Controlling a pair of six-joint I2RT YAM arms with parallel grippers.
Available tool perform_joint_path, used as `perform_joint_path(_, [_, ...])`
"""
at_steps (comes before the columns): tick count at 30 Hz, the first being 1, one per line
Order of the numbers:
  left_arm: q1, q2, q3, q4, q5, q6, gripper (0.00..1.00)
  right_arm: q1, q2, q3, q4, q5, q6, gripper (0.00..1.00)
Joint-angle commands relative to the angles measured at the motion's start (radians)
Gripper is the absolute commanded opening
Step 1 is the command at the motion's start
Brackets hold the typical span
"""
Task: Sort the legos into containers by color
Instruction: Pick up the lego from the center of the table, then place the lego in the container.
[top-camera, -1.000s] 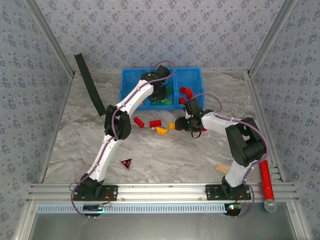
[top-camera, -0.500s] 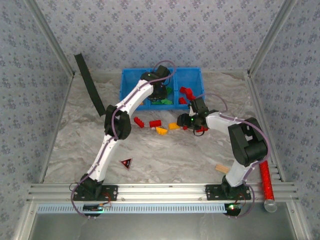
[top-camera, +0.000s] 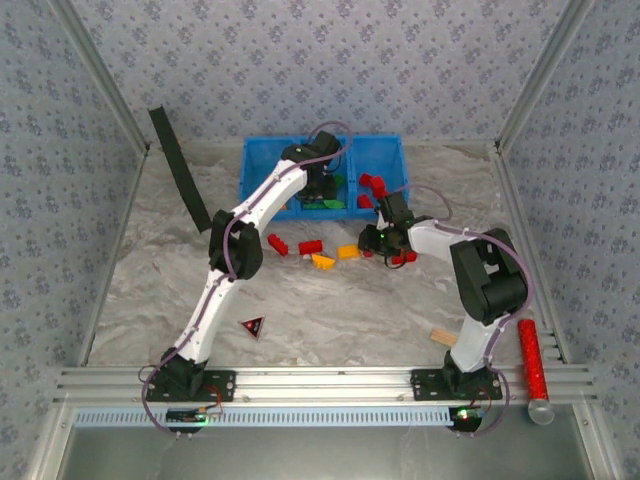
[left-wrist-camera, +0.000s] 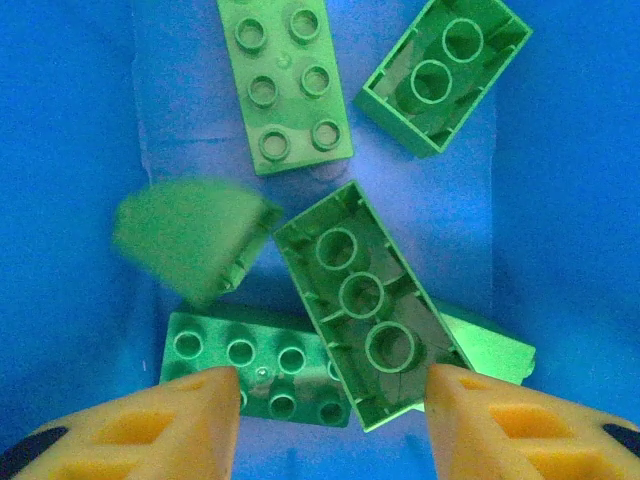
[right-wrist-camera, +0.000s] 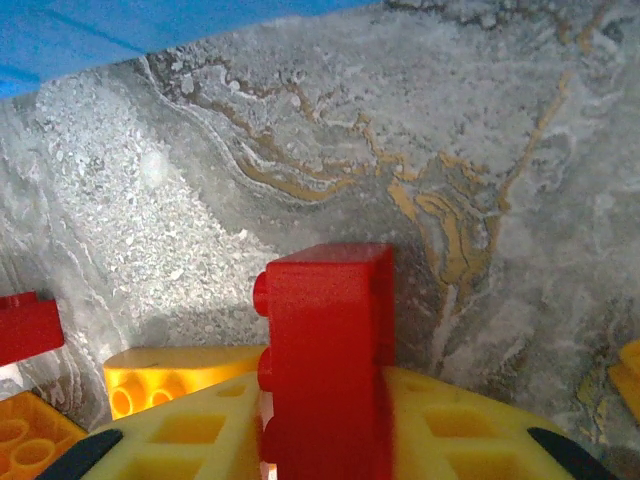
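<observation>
The blue container (top-camera: 262, 160) stands at the back of the table. My left gripper (top-camera: 320, 190) hangs over its middle compartment, open (left-wrist-camera: 335, 385), with nothing between its yellow fingers. Several green legos (left-wrist-camera: 365, 300) lie under it, and one green brick (left-wrist-camera: 190, 235) looks blurred. My right gripper (top-camera: 375, 243) is low over the table in front of the bin, closing (right-wrist-camera: 325, 400) on a red brick (right-wrist-camera: 330, 320) that stands on edge. Red legos (top-camera: 372, 183) lie in the right compartment. Loose on the table are red (top-camera: 277, 244), red (top-camera: 311, 247), yellow (top-camera: 323, 262) and orange (top-camera: 347, 252) bricks.
A dark red-edged triangle (top-camera: 254, 325) lies near the front left. A tan block (top-camera: 444, 337) sits by the right arm's base, and a red cylinder (top-camera: 530, 355) lies along the right edge. A black strip (top-camera: 180, 168) leans at the back left.
My left gripper has opened over the middle compartment and let a green brick go. My right gripper has shifted slightly and is closing on a red brick.
</observation>
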Motion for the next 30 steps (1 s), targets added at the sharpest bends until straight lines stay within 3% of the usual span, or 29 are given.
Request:
perform_joint_path(1, [0.0, -0.032, 0.032, -0.033, 0.006, 0.023, 0.53, 0.003, 0.017, 0.014, -0.043, 0.032, -0.003, 0.29])
perform_joint_path(12, [0.0, -0.18, 0.028, -0.063, 0.063, 0.056, 0.55, 0.008, -0.122, 0.099, -0.187, 0.054, -0.066, 0.2])
perform_joint_path(16, [-0.007, -0.286, -0.047, -0.085, 0.071, 0.087, 0.56, -0.005, -0.176, 0.184, -0.263, 0.066, -0.115, 0.19])
perform_joint_path(24, [-0.073, -0.602, -0.526, 0.012, 0.05, 0.063, 0.58, -0.096, -0.112, 0.437, -0.359, 0.081, -0.238, 0.17])
perform_joint_path(30, [-0.136, -0.79, -0.886, 0.115, 0.062, -0.132, 0.58, -0.17, 0.036, 0.627, -0.387, 0.081, -0.309, 0.17])
